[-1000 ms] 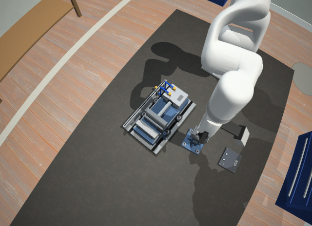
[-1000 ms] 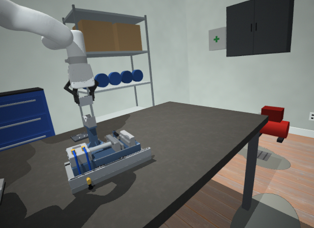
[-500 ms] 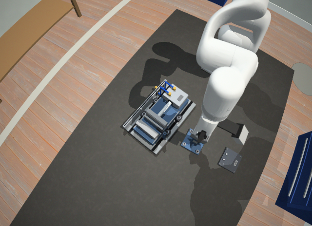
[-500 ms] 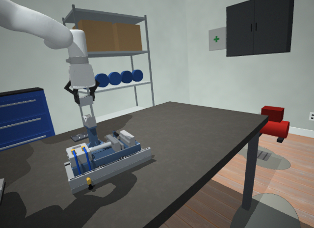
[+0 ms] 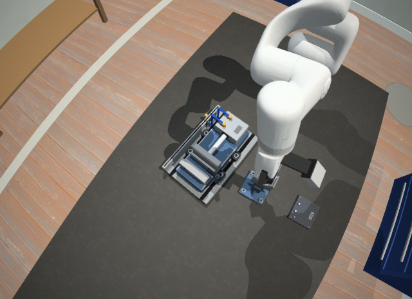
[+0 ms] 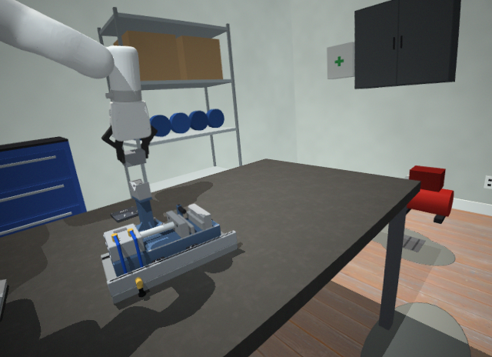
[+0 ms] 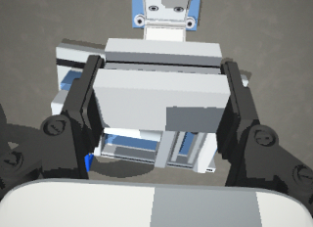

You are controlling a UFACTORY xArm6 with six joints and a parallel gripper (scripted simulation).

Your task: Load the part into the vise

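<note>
My gripper [image 6: 133, 155] is shut on the part, a light grey block [image 7: 159, 100], and holds it by its two ends well above the table. A darker grey patch shows on the block's face nearest the wrist camera. In the overhead view the gripper [image 5: 265, 181] hangs over the V-block [image 5: 254, 188] on its blue base. The V-block also shows in the wrist view [image 7: 168, 2] and, below the block, in the side view [image 6: 141, 194]. The open vise [image 5: 208, 154] lies to the left of it. The dark infeed plate [image 5: 303, 211] lies to the right with nothing on it.
The white box with a dark arm [image 5: 314, 173], seen from above just right of the V-block, is my wrist camera. The vise's air cylinder and blue hoses [image 5: 219, 117] are at its far end. A blue drawer cabinet [image 5: 394, 222] stands off the table's right edge.
</note>
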